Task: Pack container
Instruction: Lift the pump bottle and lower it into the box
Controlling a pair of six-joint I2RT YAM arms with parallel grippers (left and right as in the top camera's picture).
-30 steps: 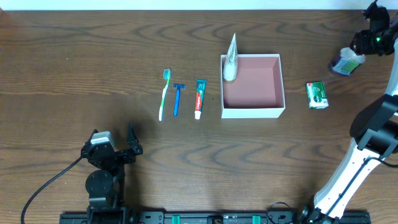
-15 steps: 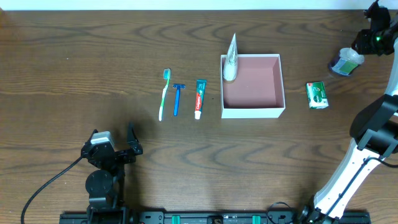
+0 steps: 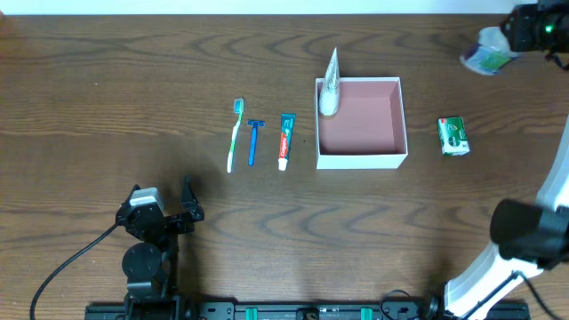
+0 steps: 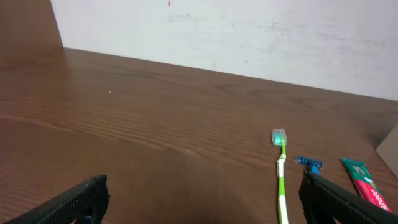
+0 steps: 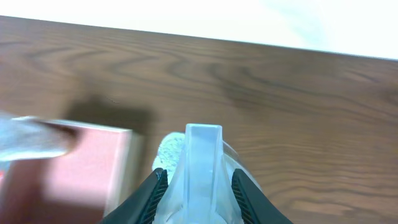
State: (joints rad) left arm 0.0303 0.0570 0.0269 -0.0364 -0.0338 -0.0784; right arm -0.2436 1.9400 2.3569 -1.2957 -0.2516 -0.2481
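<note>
The container (image 3: 361, 147) is a square white box with a pink inside, right of the table's middle; a white tube (image 3: 330, 84) leans in its back left corner. My right gripper (image 3: 508, 37) is at the far right back, shut on a clear bottle (image 3: 483, 59) with a pale cap, held off the table. In the right wrist view the bottle (image 5: 203, 155) sits between the jaws (image 5: 199, 179), with the container (image 5: 74, 168) blurred below left. My left gripper (image 3: 169, 212) is open and empty near the front left; its jaws (image 4: 202, 199) frame bare table.
A green toothbrush (image 3: 234, 133), a blue razor (image 3: 254, 140) and a toothpaste tube (image 3: 284, 140) lie side by side left of the container. A small green box (image 3: 452, 136) lies to its right. The toothbrush (image 4: 282, 180) and razor (image 4: 309, 163) show in the left wrist view.
My right gripper has lifted the bottle and carried it toward the table's back edge and a little left. The left arm has not moved.
</note>
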